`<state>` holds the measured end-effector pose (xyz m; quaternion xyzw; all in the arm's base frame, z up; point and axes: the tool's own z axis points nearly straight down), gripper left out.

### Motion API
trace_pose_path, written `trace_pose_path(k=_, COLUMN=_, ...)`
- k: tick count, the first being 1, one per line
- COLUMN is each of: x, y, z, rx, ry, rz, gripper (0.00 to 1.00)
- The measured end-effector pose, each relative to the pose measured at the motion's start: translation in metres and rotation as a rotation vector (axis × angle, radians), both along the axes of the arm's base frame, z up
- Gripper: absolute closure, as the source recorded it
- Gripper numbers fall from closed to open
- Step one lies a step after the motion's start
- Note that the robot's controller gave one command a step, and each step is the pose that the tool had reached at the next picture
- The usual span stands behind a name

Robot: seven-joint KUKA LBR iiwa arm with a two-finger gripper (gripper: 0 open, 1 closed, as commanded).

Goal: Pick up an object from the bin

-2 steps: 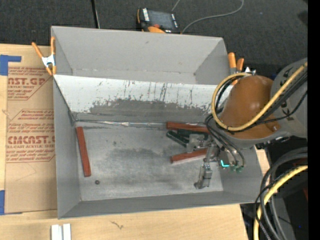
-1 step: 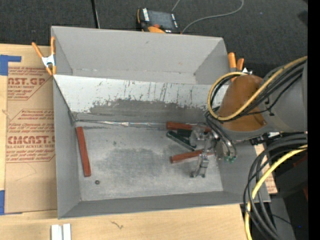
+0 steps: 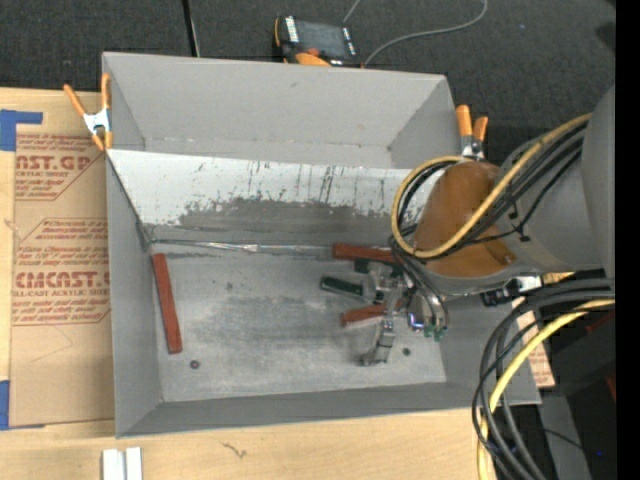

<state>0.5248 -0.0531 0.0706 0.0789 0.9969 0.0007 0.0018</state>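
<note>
gripper [image 3: 383,340] low at right of bin [image 3: 260,298], beside a short red stick [image 3: 360,316] (grip state: cannot tell).

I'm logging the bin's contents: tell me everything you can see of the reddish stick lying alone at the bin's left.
The stick is a long, thin, straight bar, reddish-brown all over, perhaps wood or plastic. It lies flat on the grey floor of the bin, beside the foot of the left wall, its near end angled slightly inward. It looks whole, and nothing but the floor touches it.
</note>
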Motion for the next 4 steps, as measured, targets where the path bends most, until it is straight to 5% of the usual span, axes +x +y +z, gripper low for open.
trace_pose_path(k=3, x=0.0016, y=0.0002, z=0.0003, rx=-0.002, ry=0.001, rz=0.0, gripper=0.0)
trace_pose_path(k=4, x=0.0039, y=-0.0002, z=0.0029, rx=-0.003, ry=-0.005, rz=0.0, gripper=1.0)
